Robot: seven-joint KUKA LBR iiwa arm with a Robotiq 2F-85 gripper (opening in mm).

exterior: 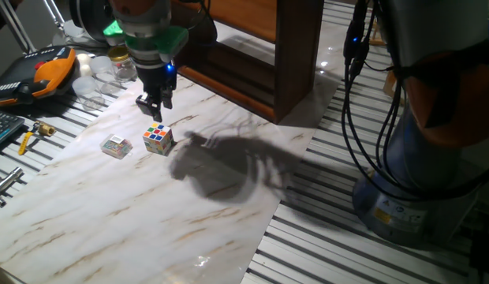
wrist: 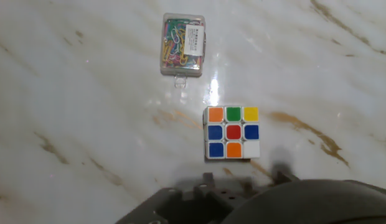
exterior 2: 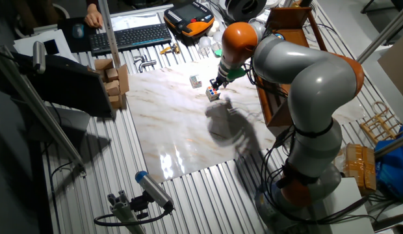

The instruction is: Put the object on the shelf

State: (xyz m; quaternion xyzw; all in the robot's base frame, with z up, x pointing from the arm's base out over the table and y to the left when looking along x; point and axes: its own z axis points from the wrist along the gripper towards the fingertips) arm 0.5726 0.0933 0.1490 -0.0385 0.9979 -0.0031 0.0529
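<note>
So the claw (exterior: 154, 103) is hanging just above the marble-look counter (exterior: 150, 213), fingers pointing down, with nothing in it. Its fingers look close together in the one fixed view, but they're small and dark there, so I honestly can't tell how wide the gap is. In the hand view only the fingertips (wrist: 208, 181) poke in along the bottom edge, and the cube sits just past them, not touching.

Going left to right in the one fixed view: there's an orange and black handheld unit (exterior: 41, 75) at the far left off the marble, then a small clear box (exterior: 117, 146) lying flat on the counter. The hand view shows it's stuffed with coloured paper clips and has a white label on it. Just beside it, to the right, is the puzzle cube (exterior: 158, 138), sitting flat on the counter almost directly below the claw, with a small gap between it and the box. Its top face in the hand view reads orange, green, yellow across one row, blue, red, blue in the middle, then blue, orange, white.

Further right and back is the shelf (exterior: 296, 55), dark brown frame with an orange-brown board, well apart from the cube. The arm's big shadow falls on the counter between the two.
</note>
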